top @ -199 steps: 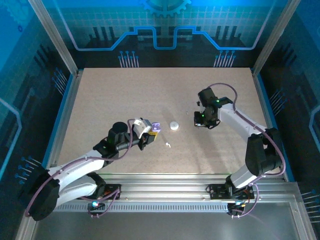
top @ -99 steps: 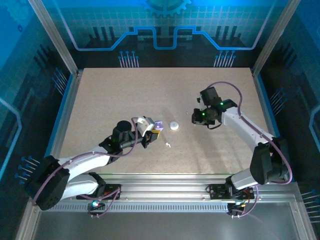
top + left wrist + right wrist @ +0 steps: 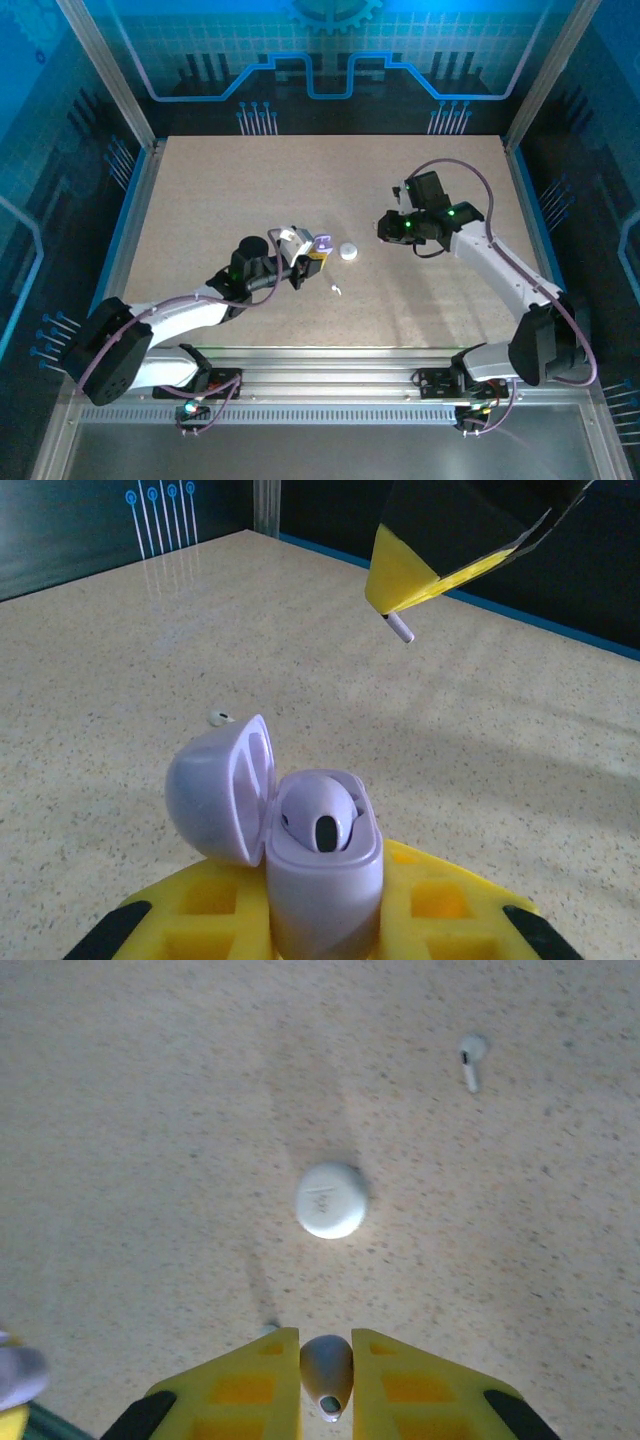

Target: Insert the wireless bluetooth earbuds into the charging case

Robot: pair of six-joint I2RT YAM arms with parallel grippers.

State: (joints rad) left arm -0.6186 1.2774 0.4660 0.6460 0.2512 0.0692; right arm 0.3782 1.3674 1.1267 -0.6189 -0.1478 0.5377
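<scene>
Both of your jaws are closed on task parts above the speckled worktop.
Your left jaws clamp the glossy lavender charging case, its domed lid hinged open and one lavender earbud seated inside. Your right jaws pinch a smooth pale earbud between them. Ahead of the right jaws lies a round white pebble-like case; a white stemmed earbud rests beyond it.

This is a robotics lab test cell. A speckled tan tabletop is boxed in by aluminium frame posts at left and right. The far wall panel glows blue with a printed circuit-and-gear graphic. A slotted aluminium rail runs along the near edge, with 2 arms bolted to it: the left arm and the right arm.
</scene>
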